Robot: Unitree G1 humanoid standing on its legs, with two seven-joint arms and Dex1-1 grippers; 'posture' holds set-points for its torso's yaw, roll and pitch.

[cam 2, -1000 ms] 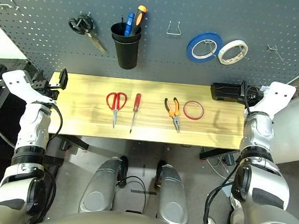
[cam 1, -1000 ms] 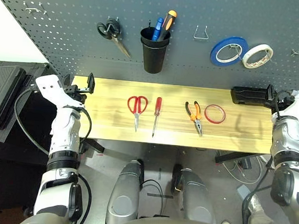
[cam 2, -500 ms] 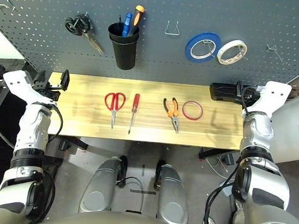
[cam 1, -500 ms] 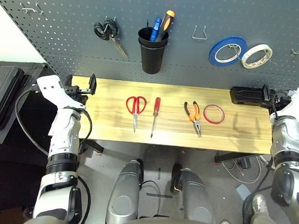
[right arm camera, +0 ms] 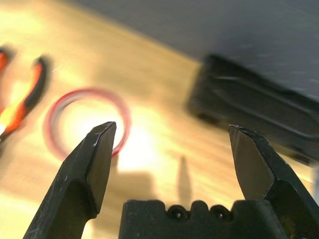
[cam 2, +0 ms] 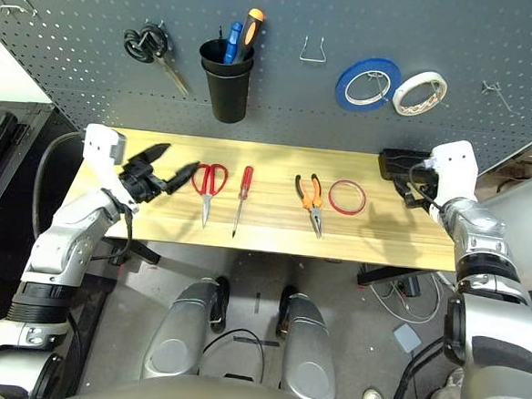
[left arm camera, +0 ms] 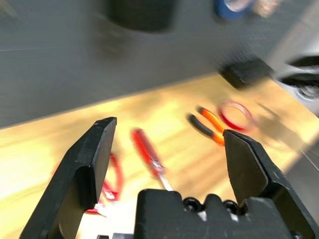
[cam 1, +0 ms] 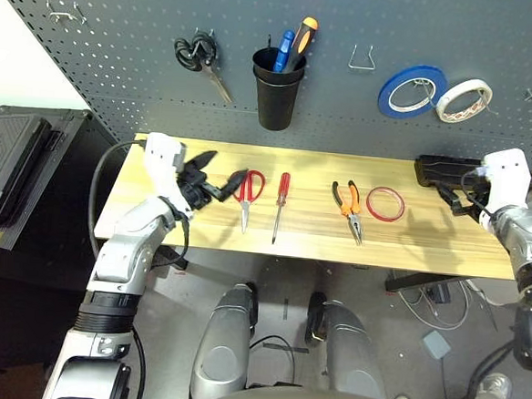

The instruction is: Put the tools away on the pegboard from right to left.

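Left pincer (cam 1: pixel 215 175) has swung in over the wooden worktop (cam 1: pixel 427 243), fingers apart, just beside red-handled scissors (cam 1: pixel 246 194); right pincer (right arm camera: pixel 169 149) (fingers apart too) has turned toward thin red tape ring (cam 1: pixel 384 204). Slim screwdriver (cam 1: pixel 279 203) and orange-and-black pliers (cam 1: pixel 347 203) lie unmoved between, below the perforated grey pegboard (cam 1: pixel 120 71)

Dark grey pegboard (cam 1: pixel 121 52) dotted with a regular grid of small holes; black cup (cam 1: pixel 277 95). Pale wood-grain tabletop (cam 1: pixel 409 246). Red tape ring (cam 1: pixel 384 204), orange-and-black pliers (cam 1: pixel 348 203), red-handled screwdriver (cam 1: pixel 280 201), red-handled scissors (cam 1: pixel 246 191). Blue roll (cam 1: pixel 409 91), white roll (cam 1: pixel 461 100).
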